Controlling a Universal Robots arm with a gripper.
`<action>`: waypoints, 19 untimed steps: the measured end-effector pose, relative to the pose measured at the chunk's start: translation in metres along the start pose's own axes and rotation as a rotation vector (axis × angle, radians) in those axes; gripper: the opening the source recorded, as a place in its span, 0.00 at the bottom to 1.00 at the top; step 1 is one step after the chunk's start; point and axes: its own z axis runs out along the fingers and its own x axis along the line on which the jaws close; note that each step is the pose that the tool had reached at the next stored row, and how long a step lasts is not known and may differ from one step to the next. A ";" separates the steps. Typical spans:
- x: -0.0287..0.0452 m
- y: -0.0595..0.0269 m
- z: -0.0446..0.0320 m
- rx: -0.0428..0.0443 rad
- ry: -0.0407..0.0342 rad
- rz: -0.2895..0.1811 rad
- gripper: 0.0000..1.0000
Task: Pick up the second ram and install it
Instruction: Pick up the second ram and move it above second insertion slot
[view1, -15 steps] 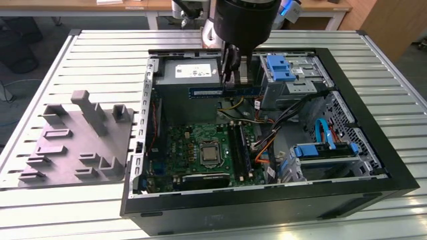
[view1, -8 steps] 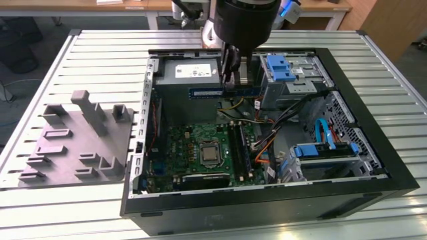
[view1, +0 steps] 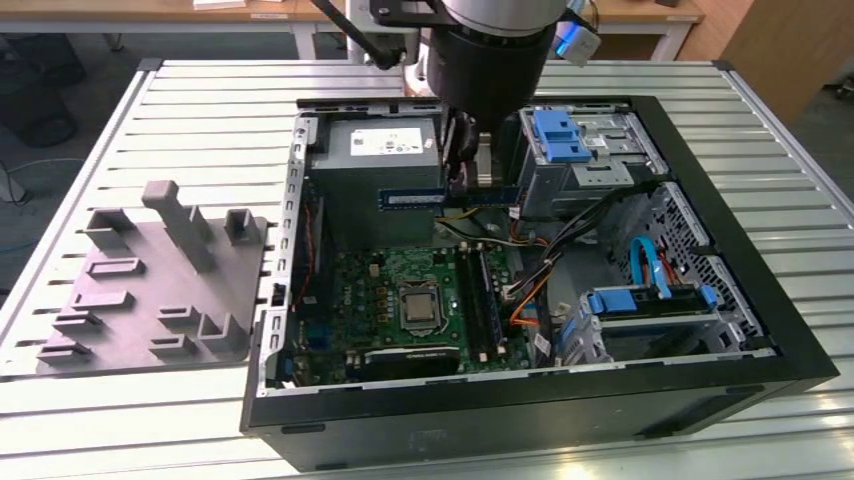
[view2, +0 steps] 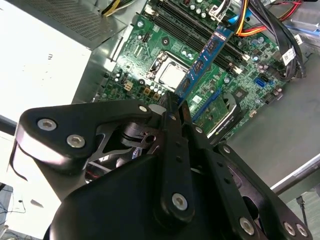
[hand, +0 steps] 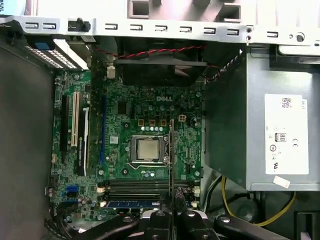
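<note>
My gripper (view1: 461, 188) is shut on the second ram (view1: 447, 197), a thin dark-blue stick with a whitish label. It hangs level above the open computer case, just in front of the power supply (view1: 380, 150). In the second wrist view the ram (view2: 205, 57) reaches out from the gripper (view2: 175, 106) over the green motherboard (view2: 150, 45). In the first wrist view the ram (hand: 171, 150) appears edge-on as a thin dark line above the gripper (hand: 172, 202), crossing the long memory slots (hand: 135, 186) beside the CPU socket (hand: 147, 150). The memory slots (view1: 483, 295) lie well below the stick.
A grey plastic tray (view1: 147, 290) with raised blocks sits at the exterior view's left on the slatted table. Inside the case are blue drive cages (view1: 561, 135) (view1: 647, 300), bundled cables (view1: 534, 250) and the case walls (view1: 534, 395). Another blue strip (hand: 132, 204) lies along one slot.
</note>
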 end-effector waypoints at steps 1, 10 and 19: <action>0.0024 0.0000 0.0017 0.0000 -0.0001 0.001 0.14; 0.0295 -0.0001 0.0146 0.0003 -0.0007 0.003 0.14; 0.0310 -0.0006 0.0211 0.0002 -0.0003 0.003 0.14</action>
